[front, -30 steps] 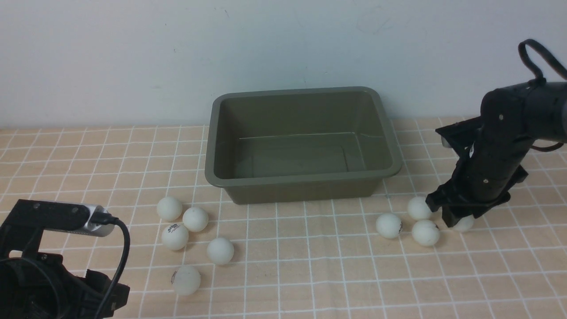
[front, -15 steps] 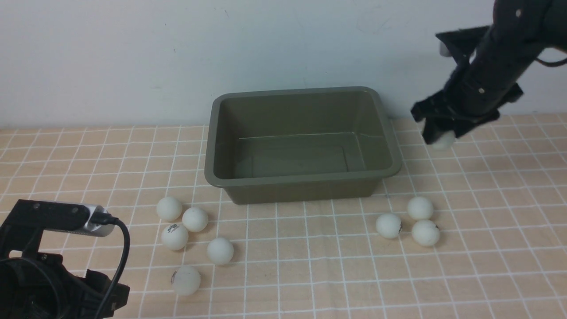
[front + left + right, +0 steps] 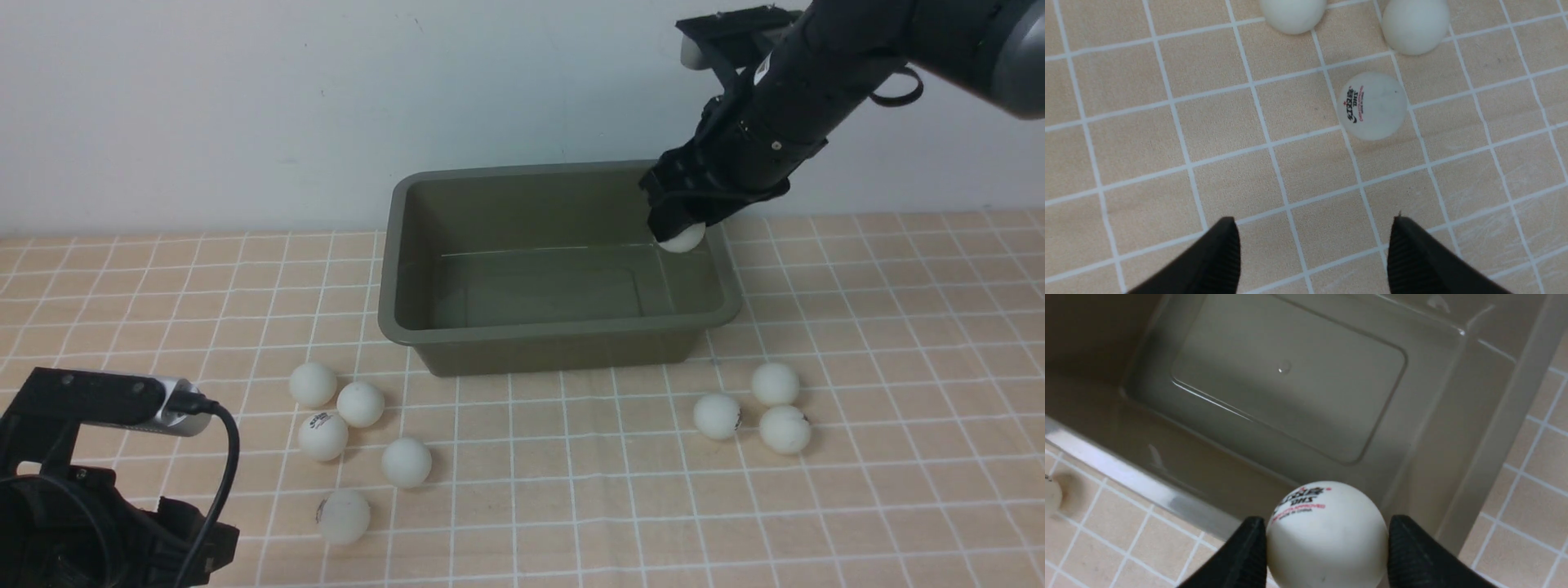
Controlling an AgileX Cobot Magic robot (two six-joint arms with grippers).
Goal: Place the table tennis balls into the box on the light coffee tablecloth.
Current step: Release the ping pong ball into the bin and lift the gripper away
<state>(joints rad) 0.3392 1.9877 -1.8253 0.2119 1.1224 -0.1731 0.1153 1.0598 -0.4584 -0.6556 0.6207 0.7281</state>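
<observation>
The olive-green box (image 3: 392,245) stands empty at the back middle of the light coffee tablecloth (image 3: 571,490). My right gripper (image 3: 679,233) is shut on a white table tennis ball (image 3: 1327,535) and holds it above the box's right end, over the inner wall (image 3: 1421,428). Several balls lie left of the box's front, one (image 3: 313,384) nearest it. Three balls lie to its front right, one (image 3: 774,383) farthest back. My left gripper (image 3: 1312,241) is open and empty low at the front left, near a logo ball (image 3: 1372,106).
A pale wall (image 3: 245,106) runs just behind the box. My left arm and its camera cable (image 3: 106,490) fill the front left corner of the cloth.
My right gripper has lifted one ball off the cloth at the right and carried it up and left, to above the box's right end. The left arm has not moved.
</observation>
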